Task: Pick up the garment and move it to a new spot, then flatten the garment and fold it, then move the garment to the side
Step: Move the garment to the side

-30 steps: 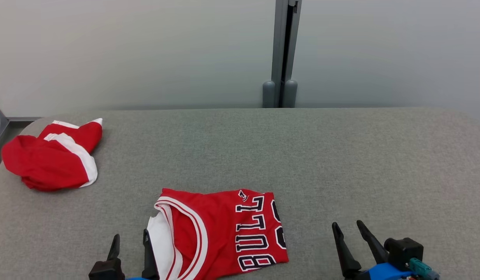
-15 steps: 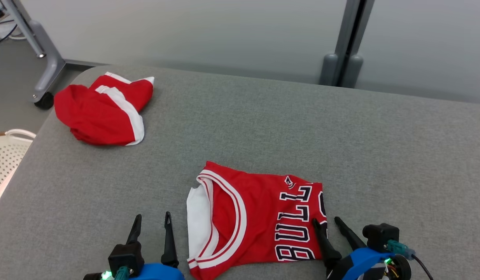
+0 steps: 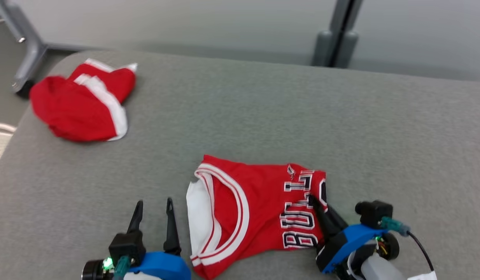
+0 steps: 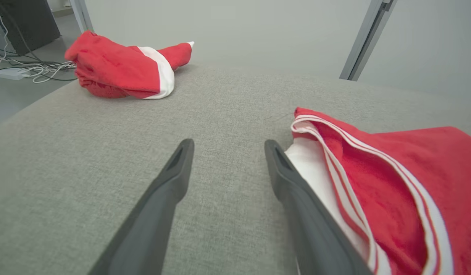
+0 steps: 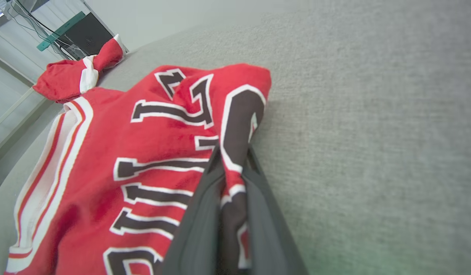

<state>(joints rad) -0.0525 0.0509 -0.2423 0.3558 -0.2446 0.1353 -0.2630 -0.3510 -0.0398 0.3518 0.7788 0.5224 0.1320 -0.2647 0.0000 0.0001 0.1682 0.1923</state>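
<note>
The jersey (image 3: 247, 210) lies at 6 o'clock on the table (image 3: 360, 128), folded into a compact rectangle, with the collar turned to 9 o'clock and the lettering to 3 o'clock. Flattening and folding are judged done. Only the move to the side appears to be left, and it is judged not yet under way, since the cloth is flat on the table apart from a small ridge at the grip.

The right claw (image 3: 319, 204) is closed narrowly on the jersey's 3 o'clock edge, with a pinch of red cloth held between its fingers. The left claw (image 3: 154, 202) is held wide and empty just beside the collar; whether it touches cannot be told.

A red bundle (image 3: 80, 105) is set at 10 o'clock, near the table's rounded corner and left edge, so little room is left there. Wide bare room is offered from 12 to 3 o'clock. With a single pinch, the fold is judged likely to open if the jersey is lifted high.
</note>
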